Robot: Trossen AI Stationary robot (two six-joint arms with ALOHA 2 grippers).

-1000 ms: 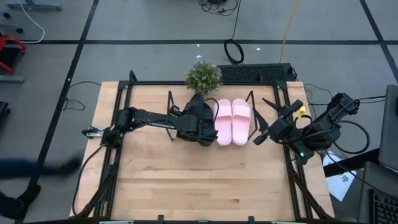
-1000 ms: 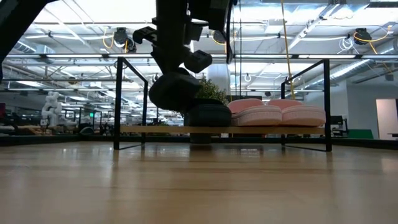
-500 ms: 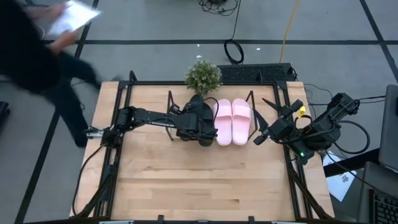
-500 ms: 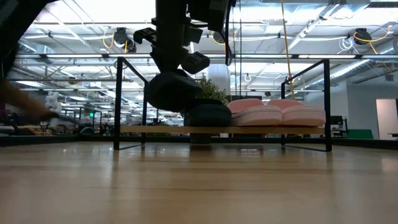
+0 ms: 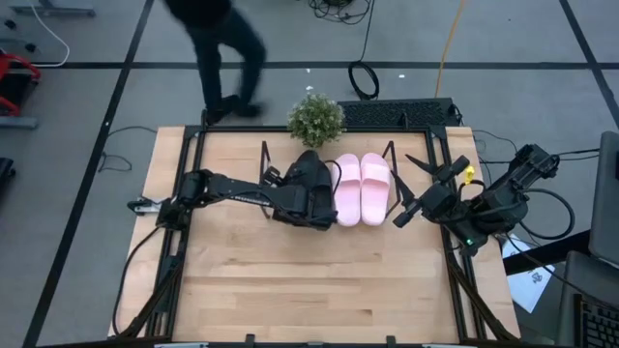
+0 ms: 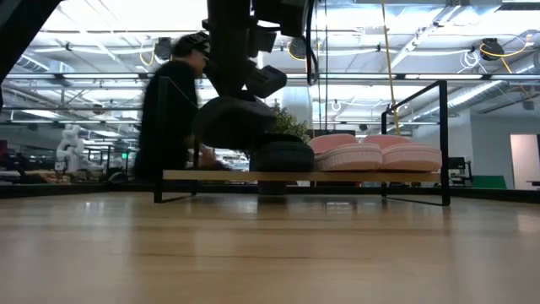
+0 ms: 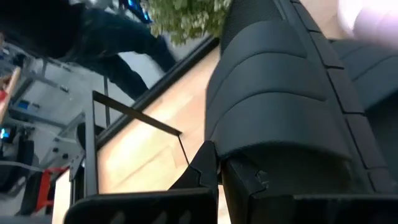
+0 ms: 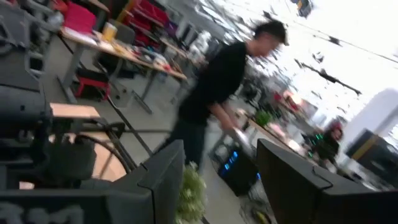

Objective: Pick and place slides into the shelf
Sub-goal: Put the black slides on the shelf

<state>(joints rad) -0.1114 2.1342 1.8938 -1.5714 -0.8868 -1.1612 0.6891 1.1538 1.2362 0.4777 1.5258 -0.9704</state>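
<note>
Compared with the earlier frames, the person (image 5: 221,53) has walked from the far left of the scene to the floor just beyond the table's (image 5: 290,290) far edge, beside the potted plant (image 5: 316,118). In the low view the held black slide (image 6: 229,122) has barely moved; both arms otherwise keep their places.

The left gripper (image 5: 295,200) reaches across the table from the left. Its jaws are closed tight on one black slide, carried tilted above the left part of the shelf (image 6: 299,176). The left wrist view shows the ribbed strap of this slide against the fingers (image 7: 205,180).

The right gripper (image 5: 404,210) waits at the right edge of the table, right of the shelf. Its jaws stand wide apart and hold nothing.

Count: two pink slides (image 5: 361,188) lie side by side on the right part of the shelf board. A second black slide (image 6: 283,156) appears to rest on the board just left of them, though the left arm largely hides it from above. That gives two black and two pink.
</note>
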